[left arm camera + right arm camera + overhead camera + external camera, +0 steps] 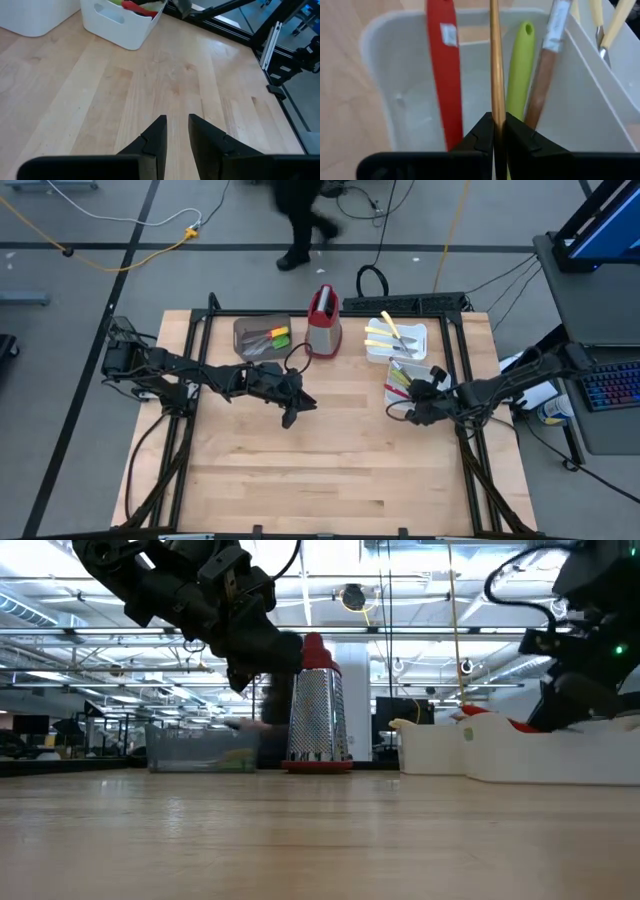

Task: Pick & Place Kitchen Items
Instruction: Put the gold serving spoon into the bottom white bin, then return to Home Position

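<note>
The right tool is clenched on the gold long-handled spoon inside the near white tray, beside red and green utensils. The left tool hangs over the bare desk, slightly parted and holding nothing. A few utensils lie in the brown bin, but most remain in the trays, so much work is left.

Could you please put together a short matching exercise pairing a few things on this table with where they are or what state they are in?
Things:
1. left pincer
2. right pincer
3. grater
4. brown bin

States:
A. stands upright between the bin and the trays
B. empty, above bare table
C. holds yellow and green utensils
D. shut on the gold spoon

Pairs: 1-B, 2-D, 3-A, 4-C
</note>
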You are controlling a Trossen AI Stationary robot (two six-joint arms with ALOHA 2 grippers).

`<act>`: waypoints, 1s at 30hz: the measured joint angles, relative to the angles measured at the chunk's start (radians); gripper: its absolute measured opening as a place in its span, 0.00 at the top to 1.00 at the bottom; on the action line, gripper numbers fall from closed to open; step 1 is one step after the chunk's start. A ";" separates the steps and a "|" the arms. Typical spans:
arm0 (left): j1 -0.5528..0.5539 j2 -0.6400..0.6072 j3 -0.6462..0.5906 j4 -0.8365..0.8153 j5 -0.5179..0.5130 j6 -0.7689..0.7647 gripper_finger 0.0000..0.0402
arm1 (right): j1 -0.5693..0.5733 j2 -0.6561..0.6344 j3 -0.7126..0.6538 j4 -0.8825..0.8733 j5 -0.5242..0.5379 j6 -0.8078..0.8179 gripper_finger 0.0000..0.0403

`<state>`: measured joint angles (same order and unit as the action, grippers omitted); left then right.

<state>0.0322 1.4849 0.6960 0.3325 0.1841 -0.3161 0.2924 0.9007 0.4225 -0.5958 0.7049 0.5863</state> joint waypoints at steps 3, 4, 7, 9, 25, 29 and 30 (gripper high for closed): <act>0.000 0.000 0.000 0.004 0.000 0.000 0.80 | -0.021 -0.006 -0.050 0.054 0.001 -0.007 0.95; 0.000 0.000 0.000 0.005 0.000 0.000 0.80 | -0.028 -0.007 -0.063 0.070 0.002 -0.007 0.94; 0.000 0.000 0.000 0.007 0.000 0.000 0.80 | -0.043 -0.006 -0.088 0.087 0.000 0.008 0.91; 0.000 0.000 0.000 0.009 0.000 -0.001 0.80 | -0.045 -0.006 -0.092 0.085 0.001 0.012 0.89; 0.000 0.000 0.000 0.009 -0.001 -0.002 0.80 | -0.045 -0.011 -0.056 0.119 -0.002 -0.072 0.69; 0.000 0.000 0.000 0.008 -0.001 -0.003 0.80 | -0.045 -0.011 -0.014 0.121 0.002 -0.143 0.67; 0.000 0.000 0.000 0.008 -0.001 -0.003 0.80 | -0.045 -0.011 -0.003 0.122 0.008 -0.162 0.67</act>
<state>0.0322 1.4845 0.6960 0.3408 0.1829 -0.3195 0.2474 0.8902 0.4190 -0.4742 0.7131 0.4239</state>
